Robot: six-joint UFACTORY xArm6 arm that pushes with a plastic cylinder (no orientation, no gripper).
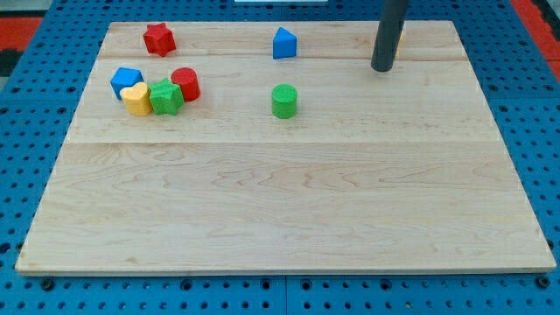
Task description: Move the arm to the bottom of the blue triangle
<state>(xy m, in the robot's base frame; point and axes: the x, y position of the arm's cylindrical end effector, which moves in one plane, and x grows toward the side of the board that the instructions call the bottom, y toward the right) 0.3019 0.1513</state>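
Note:
The blue triangle (283,43) stands near the top edge of the wooden board (289,201), a little left of centre. My tip (381,68) rests on the board well to the right of the triangle and slightly lower in the view. A yellow block (400,38) peeks out from behind the rod. A green cylinder (284,101) stands below the blue triangle.
At the view's upper left sit a red star-shaped block (159,38), a blue block (126,81), a yellow heart-shaped block (136,100), a green star-shaped block (165,96) and a red cylinder (185,84), the last four clustered together. Blue pegboard surrounds the board.

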